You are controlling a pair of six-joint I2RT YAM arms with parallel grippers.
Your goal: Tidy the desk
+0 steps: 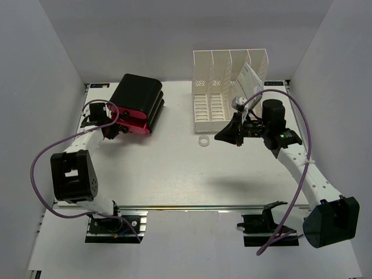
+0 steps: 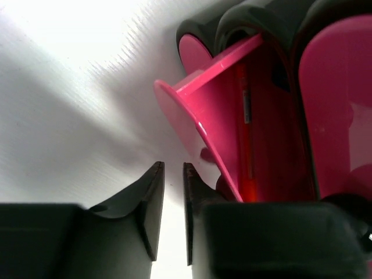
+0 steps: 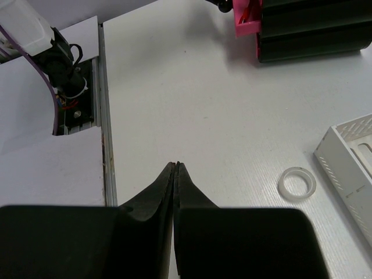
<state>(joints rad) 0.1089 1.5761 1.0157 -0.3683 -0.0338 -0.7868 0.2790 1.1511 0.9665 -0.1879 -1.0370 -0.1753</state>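
The desk (image 1: pixel 174 168) is a white tabletop with a silver rail (image 1: pixel 203 206) along its near edge. At the back left, a black and pink holder (image 1: pixel 137 104) lies on its side. My left gripper (image 1: pixel 114 125) sits right at its open pink end. In the left wrist view the jaws of my left gripper (image 2: pixel 173 168) stand a little apart over bare desk, with nothing between them. The pink holder (image 2: pixel 221 116) with a red pen (image 2: pixel 244 133) inside is just to their right. My right gripper (image 1: pixel 224 135) hovers mid-desk, and in the right wrist view my right gripper (image 3: pixel 176 164) is shut and empty.
A white slotted file rack (image 1: pixel 229 87) stands at the back right with a paper (image 1: pixel 247 78) in its right slot. A small white ring (image 1: pixel 203 141) lies in front of the rack, and the ring (image 3: pixel 297 183) shows right of the right jaws. Grey walls surround the desk.
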